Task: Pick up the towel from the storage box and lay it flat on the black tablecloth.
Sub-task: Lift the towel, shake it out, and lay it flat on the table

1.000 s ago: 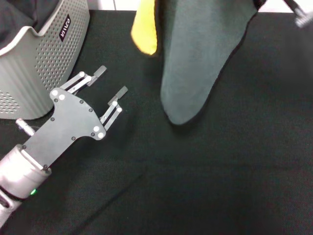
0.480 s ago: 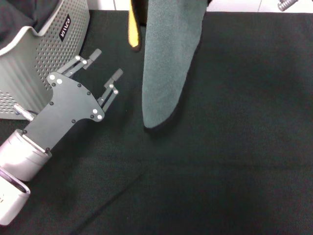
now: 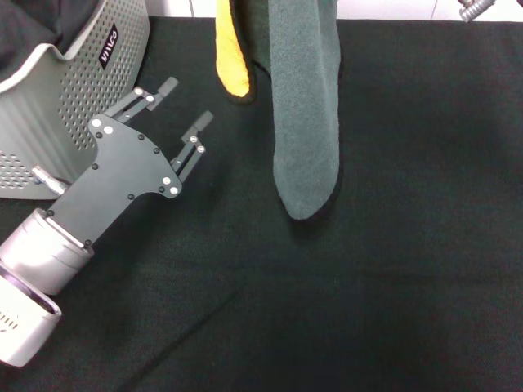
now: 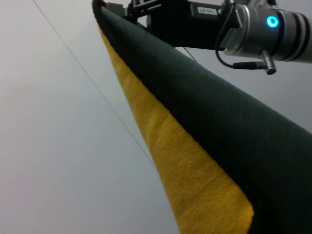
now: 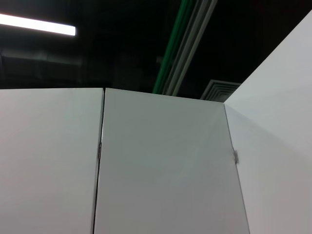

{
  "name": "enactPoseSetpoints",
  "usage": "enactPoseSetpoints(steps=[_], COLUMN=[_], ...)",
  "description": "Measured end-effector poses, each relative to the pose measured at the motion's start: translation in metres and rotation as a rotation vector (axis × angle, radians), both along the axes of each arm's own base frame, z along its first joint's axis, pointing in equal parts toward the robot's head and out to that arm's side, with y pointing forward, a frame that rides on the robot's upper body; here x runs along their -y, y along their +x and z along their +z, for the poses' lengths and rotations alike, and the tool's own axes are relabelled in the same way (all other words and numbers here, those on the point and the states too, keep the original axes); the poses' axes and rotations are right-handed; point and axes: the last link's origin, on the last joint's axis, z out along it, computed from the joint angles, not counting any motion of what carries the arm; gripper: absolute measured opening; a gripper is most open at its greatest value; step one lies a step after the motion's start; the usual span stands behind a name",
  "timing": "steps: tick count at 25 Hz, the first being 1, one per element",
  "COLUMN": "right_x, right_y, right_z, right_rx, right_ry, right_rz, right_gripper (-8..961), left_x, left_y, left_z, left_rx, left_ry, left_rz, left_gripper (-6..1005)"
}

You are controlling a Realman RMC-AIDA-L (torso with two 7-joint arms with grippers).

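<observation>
The towel [image 3: 304,122] hangs in a long fold from above the far edge of the view, grey-green side facing me, with a strip of its yellow-orange side [image 3: 230,49] at the left. Its lower tip hovers just over the black tablecloth [image 3: 392,269]. In the left wrist view my right gripper [image 4: 105,7] is shut on the top edge of the towel [image 4: 204,126], which drapes down from it. My left gripper [image 3: 186,101] stands open with nothing in it, well above the cloth, between the storage box [image 3: 73,98] and the hanging towel.
The grey perforated box sits at the far left with a dark lining inside. A bit of the right arm's metal fitting [image 3: 472,8] shows at the far right. The black cloth spreads bare to the right of and in front of the towel.
The hanging towel swung left, then back right, and its tip now hangs about where it did at first. My left gripper has shifted slightly away from me and stays open.
</observation>
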Motion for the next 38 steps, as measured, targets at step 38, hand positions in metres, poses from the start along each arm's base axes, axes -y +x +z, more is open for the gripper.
enactPoseSetpoints(steps=[38], right_x=[-0.002], right_y=[0.001], right_z=[-0.013], right_rx=[0.012], right_ry=[-0.049], right_rz=[-0.023], right_gripper=[3], left_x=[-0.021], left_y=[0.018], left_z=[0.009], left_rx=[0.248], left_ry=[-0.09], left_rz=[0.026], left_gripper=[495])
